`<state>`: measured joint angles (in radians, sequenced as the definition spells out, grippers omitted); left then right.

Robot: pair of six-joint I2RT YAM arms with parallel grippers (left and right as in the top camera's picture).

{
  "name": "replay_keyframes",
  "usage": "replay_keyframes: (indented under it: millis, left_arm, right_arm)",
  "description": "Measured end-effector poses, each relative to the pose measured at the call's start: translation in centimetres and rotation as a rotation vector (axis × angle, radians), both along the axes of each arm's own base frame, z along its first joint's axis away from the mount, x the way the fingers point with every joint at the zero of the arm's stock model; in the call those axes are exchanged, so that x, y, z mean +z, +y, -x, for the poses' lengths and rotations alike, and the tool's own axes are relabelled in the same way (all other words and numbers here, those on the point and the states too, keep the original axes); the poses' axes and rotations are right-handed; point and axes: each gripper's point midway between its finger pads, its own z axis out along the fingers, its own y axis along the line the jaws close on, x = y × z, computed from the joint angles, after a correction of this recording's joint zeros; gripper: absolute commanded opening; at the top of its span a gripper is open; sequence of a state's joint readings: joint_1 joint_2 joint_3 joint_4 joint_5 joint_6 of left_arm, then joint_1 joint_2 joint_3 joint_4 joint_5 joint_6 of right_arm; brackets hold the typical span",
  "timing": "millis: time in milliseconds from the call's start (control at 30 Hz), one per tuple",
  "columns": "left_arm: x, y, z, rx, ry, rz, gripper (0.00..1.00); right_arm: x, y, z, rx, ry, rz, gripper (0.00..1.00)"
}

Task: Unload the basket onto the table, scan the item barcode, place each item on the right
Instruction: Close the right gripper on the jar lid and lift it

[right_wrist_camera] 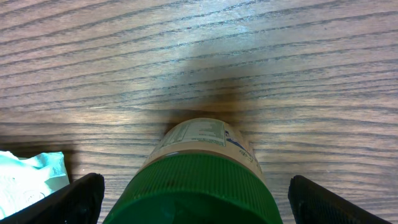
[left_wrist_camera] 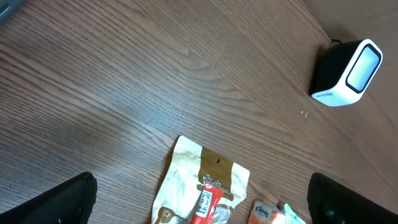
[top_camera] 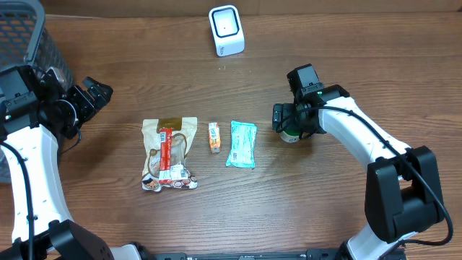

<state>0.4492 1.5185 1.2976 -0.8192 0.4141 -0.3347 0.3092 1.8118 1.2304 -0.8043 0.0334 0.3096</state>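
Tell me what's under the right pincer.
A bottle stands on the table, straddled by the open right pincer. Its green cap and part of the label show; its base and any barcode are hidden.

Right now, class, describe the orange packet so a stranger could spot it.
On the wooden table, a row of packets lies near the white scanner. The orange packet lies between the beige bag and the teal packet, and is the smallest.

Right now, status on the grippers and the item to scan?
Left gripper open, empty. Right gripper open, straddling green-capped bottle, which stands upright. Scanner at far edge, nothing between it and bottle.
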Motion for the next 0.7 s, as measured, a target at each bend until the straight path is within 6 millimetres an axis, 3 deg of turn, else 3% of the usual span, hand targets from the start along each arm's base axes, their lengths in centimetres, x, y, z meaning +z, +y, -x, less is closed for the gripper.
replay_keyframes:
  millis: [300,700]
  left_arm:
    - [0.0,0.0,0.0,0.000,0.000,0.000,1.00]
    - [0.0,0.0,0.0,0.000,0.000,0.000,1.00]
  right_arm:
    - [-0.2,0.1,-0.4,0.000,-0.021,-0.006,0.93]
    - [-0.9,-0.4,1.4,0.000,0.046,0.015,0.75]
